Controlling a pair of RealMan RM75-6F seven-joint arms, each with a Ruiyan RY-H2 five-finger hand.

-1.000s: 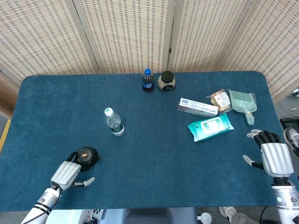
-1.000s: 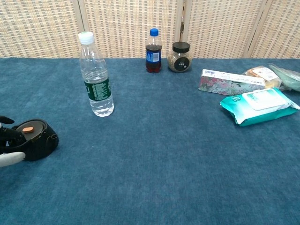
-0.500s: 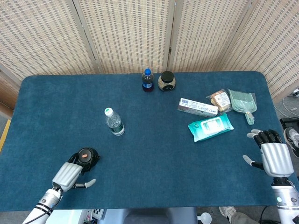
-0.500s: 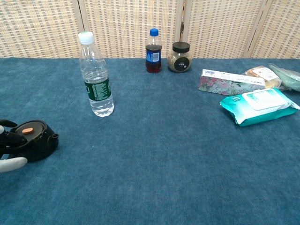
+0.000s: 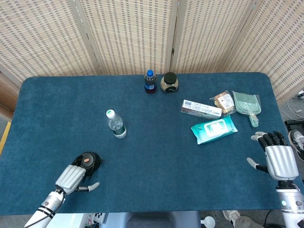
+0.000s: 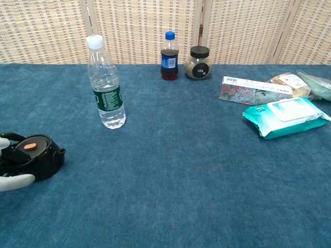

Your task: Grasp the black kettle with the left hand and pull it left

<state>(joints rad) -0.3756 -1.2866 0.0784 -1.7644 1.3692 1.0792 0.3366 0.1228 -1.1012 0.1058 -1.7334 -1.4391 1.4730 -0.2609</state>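
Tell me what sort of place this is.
Probably a lab or test setup, not a home: a table covered in blue felt, woven folding screens closing it off behind, and unrelated items like a water bottle and wipes laid out.

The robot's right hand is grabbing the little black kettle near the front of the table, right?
Not quite. It's the left hand grabbing the black kettle near the front of the table; the head view shows it. The right hand holds nothing.
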